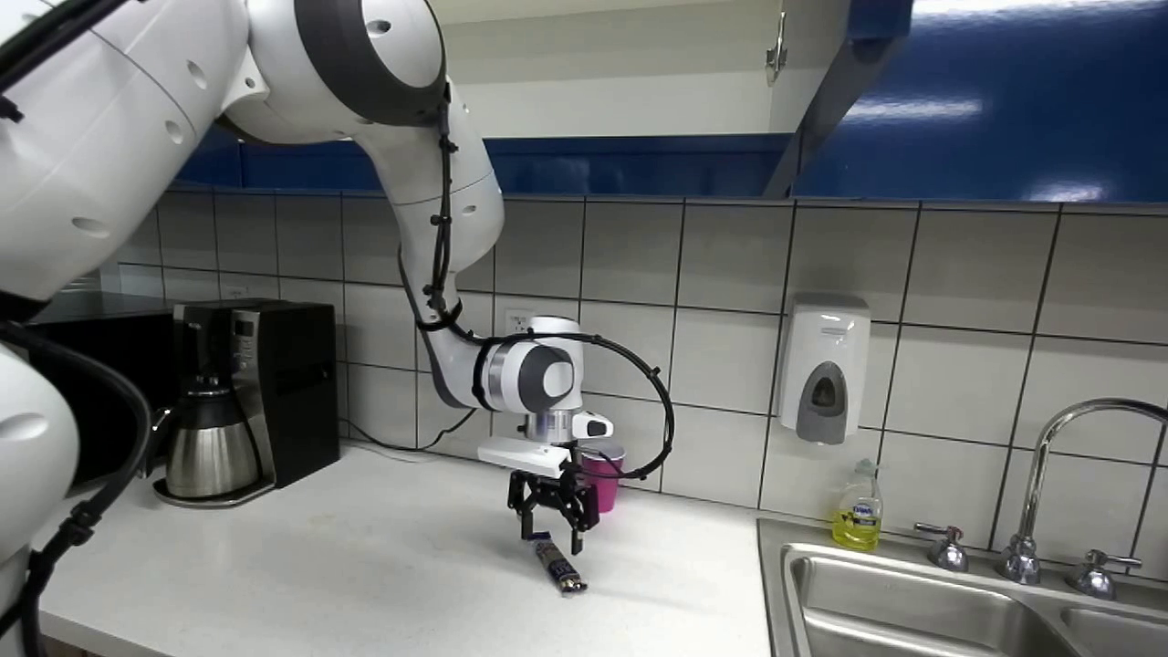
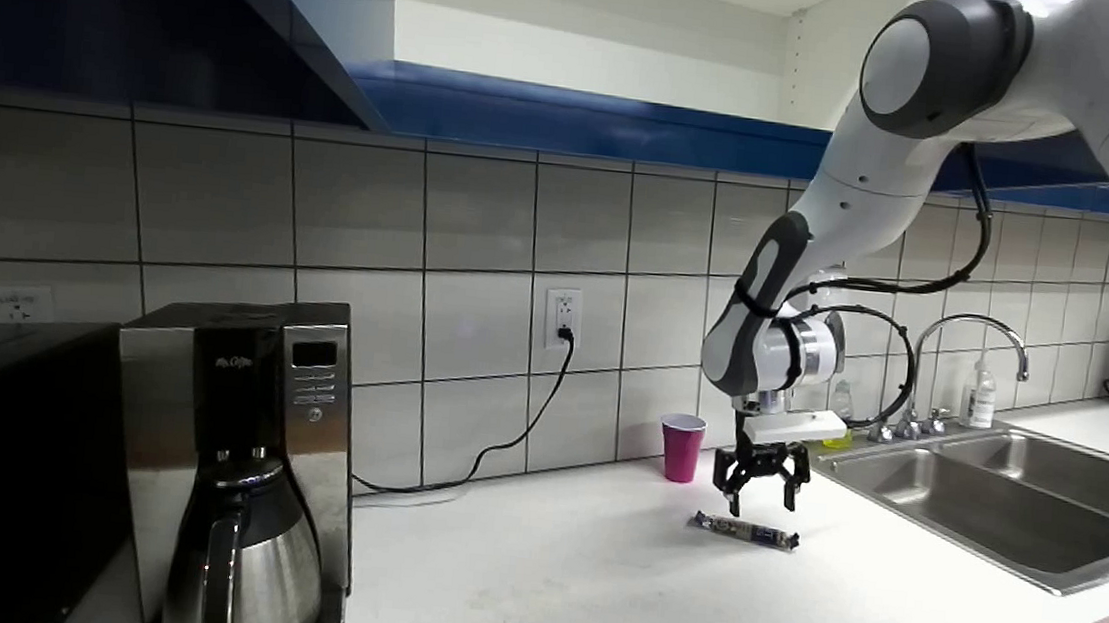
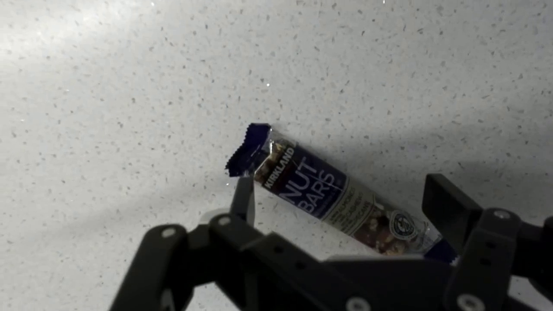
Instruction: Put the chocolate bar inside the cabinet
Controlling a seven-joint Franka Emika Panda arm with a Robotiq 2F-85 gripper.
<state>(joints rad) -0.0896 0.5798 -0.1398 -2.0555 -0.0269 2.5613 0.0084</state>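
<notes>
My tool [image 2: 761,504] is spread wide, empty, I figure to straddle the chocolate bar [image 3: 332,194] on the desk [image 1: 365,547] below. It's skewed to the jaws, so I'd probably twist first. The cabinet [image 1: 639,166] is open overhead, presumably for drop-off.

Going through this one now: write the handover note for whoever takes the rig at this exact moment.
Gripper: jaws open, holding nothing, above the chocolate bar.
Job's things: the bar, labelled NUT BARS, lies flat on the counter; the overhead cabinet stands open.
Done: gripper placed over the bar; no grasp yet.
Left: grasp, lift, put it inside the cabinet.
Watch: in the wrist view the jaws line up more with the bar's length than its width, so turning the gripper first would probably help.
</notes>
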